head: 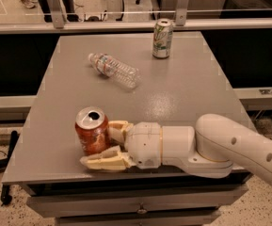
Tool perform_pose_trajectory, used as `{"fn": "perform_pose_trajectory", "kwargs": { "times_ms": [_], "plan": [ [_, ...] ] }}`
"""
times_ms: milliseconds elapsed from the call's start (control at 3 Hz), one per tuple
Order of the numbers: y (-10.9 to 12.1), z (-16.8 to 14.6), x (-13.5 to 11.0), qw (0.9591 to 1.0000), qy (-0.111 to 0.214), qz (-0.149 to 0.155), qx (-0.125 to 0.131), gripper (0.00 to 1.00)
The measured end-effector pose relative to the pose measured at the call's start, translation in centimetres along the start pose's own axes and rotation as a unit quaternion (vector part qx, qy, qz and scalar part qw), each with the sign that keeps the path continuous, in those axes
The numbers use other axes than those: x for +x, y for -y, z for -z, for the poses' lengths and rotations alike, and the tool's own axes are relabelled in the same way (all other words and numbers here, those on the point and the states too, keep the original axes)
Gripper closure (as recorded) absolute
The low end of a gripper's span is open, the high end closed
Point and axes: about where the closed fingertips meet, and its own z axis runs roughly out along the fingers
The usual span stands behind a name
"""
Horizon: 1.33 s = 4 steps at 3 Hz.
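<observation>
**Camera view: sole view on record**

Item 1. Gripper (97,144): two cream-coloured fingers on a white wrist housing (149,145). It lies low over the near left part of the grey table (182,98) and points left. The fingers are spread, not pressed together. The far finger (119,128) reaches behind item 2, and the near finger (105,161) lies flat along the table just in front of the base of item 2. It cannot be told whether either finger presses on the can.

Item 2. Red soda can (91,136): upright, top opened, near the table's front left corner. It sits in the mouth of the gripper, well between the fingers, which reach about to its left side. It is the thing nearest the gripper.

Item 3. Arm (234,145): white, entering from the lower right and running almost level above the table's front edge.

Item 4. Plastic water bottle (113,70): clear, lying on its side at mid-table, well apart from the gripper.

Item 5. Green can (162,38): upright near the far edge, well apart from everything else.

Step in hand, as a judgement: a grasp being set on the red soda can, with the fingers bracketing it but no hold yet made.

Requirement for a firm hold, as a judgement: both fingers should meet the can's wall squarely above the base. The near finger lies low, and a lopsided squeeze could tip the can or push it towards the left edge.
</observation>
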Motion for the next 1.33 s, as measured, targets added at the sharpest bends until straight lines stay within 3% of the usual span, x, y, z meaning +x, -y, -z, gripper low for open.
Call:
{"fn": "perform_pose_trajectory", "kwargs": {
  "times_ms": [667,1000,1333],
  "plan": [
    [0.9,1.5,-0.9,0.9997,-0.004,0.011,0.020,0.88],
    [2.8,4.2,-2.8,0.9981,-0.013,0.037,0.049,1.00],
    [6.4,9.1,-6.9,0.9920,-0.017,0.086,0.091,1.00]
  ]
}}
